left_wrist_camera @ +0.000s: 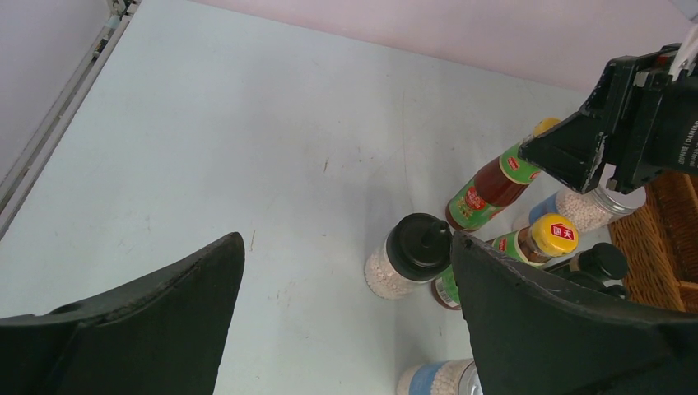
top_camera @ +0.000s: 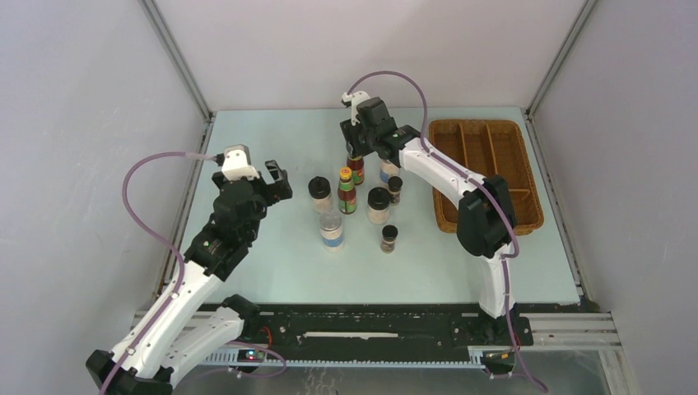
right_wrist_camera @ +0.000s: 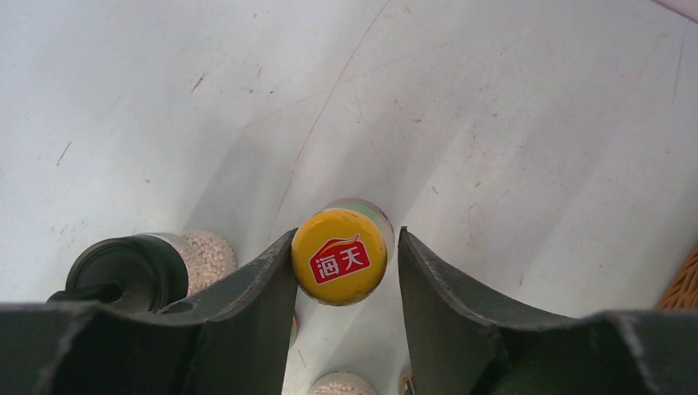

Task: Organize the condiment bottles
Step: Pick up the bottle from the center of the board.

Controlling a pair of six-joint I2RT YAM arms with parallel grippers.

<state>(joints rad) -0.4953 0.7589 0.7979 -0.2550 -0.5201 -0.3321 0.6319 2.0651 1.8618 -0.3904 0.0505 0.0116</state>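
Note:
Eight condiment bottles stand grouped mid-table. My right gripper (top_camera: 355, 153) (right_wrist_camera: 346, 234) is closing and straddles the orange cap (right_wrist_camera: 340, 256) of the far red sauce bottle (top_camera: 355, 169); its left finger touches the cap and the right finger stands off it. The second red sauce bottle (top_camera: 346, 192) stands just in front. Around them stand two black-lidded white jars (top_camera: 319, 194) (top_camera: 379, 204), a silver-lidded blue-label jar (top_camera: 332, 230), another (top_camera: 387, 171) partly behind my right arm, and two tiny dark jars (top_camera: 395, 188) (top_camera: 389, 239). My left gripper (top_camera: 276, 179) (left_wrist_camera: 347, 240) is open and empty, left of the group.
The brown wicker divided tray (top_camera: 486, 169) lies at the far right, right of the bottles, and shows in the left wrist view (left_wrist_camera: 658, 239). White walls enclose the table on three sides. A black rail with the arm bases runs along the near edge.

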